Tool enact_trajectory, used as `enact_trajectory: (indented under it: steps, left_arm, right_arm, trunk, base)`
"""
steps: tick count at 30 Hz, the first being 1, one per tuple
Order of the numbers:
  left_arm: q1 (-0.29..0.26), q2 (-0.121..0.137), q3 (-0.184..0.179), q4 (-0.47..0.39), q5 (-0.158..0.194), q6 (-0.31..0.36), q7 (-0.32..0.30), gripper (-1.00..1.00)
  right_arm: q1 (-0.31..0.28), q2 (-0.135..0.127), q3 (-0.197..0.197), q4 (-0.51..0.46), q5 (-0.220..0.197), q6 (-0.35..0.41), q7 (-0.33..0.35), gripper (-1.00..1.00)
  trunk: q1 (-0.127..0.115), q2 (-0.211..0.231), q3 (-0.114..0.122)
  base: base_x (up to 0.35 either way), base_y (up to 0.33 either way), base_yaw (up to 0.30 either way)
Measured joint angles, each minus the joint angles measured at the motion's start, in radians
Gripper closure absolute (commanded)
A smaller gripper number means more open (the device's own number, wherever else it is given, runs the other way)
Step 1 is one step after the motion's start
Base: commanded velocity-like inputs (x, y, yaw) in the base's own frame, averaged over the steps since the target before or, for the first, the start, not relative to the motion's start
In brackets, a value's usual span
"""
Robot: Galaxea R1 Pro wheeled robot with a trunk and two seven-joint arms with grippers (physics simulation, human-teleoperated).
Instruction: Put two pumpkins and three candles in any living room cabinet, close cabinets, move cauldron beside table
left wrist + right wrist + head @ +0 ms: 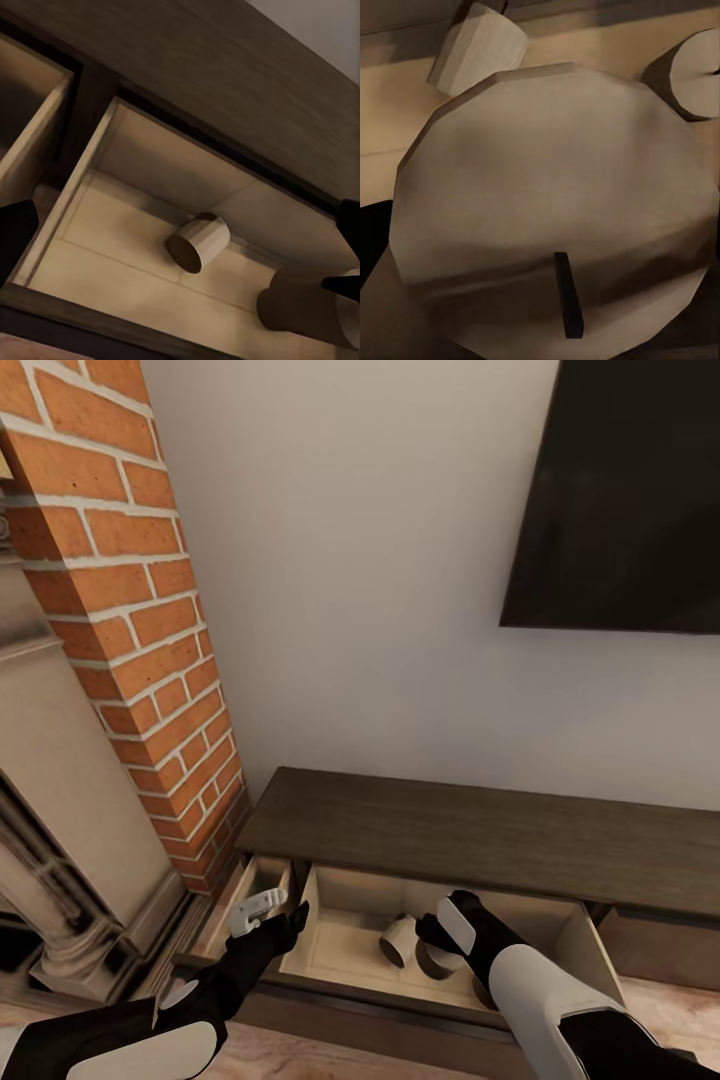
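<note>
Right tool [440, 938] clamped on candle [555, 217] inside cabinet [480, 830] drawer; left tool [262, 908] apart.

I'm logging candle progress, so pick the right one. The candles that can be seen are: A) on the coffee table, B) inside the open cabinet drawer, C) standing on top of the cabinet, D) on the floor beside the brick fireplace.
B: the head view shows a candle lying on its side on the pale floor of the open drawer of the cabinet, with the right gripper at another candle beside it.
</note>
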Motion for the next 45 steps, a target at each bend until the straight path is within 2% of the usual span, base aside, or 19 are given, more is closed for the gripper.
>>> enact_trajectory:
  steps: [13,18,32,45]
  left_arm:
    - [0.0,0.0,0.0,0.0,0.001,0.0,0.0,-1.0]
    - [0.0,0.0,-0.001,0.0,0.001,0.0,0.0,-1.0]
    - [0.0,-0.001,-0.003,0.0,0.001,0.0,0.0,-1.0]
    - [0.0,0.0,-0.021,0.0,0.001,0.0,0.001,-1.0]
  right_arm:
    - [0.0,0.0,0.0,0.0,-0.001,-0.005,0.0,1.0]
    - [0.0,0.0,0.0,0.0,0.001,-0.005,0.0,1.0]
    - [0.0,0.0,0.0,0.0,0.001,-0.005,0.0,1.0]
    - [0.0,0.0,0.0,0.0,0.0,-0.003,-0.001,1.0]
  trunk:
    - [0.05,-0.091,-0.041]
    - [0.05,-0.091,-0.041]
    - [0.104,-0.189,-0.085]
    - [0.103,-0.189,-0.085]
  base:
    - [0.0,0.0,0.0]
    - [0.0,0.0,0.0]
    - [0.0,0.0,0.0]
    - [0.063,0.0,0.0]
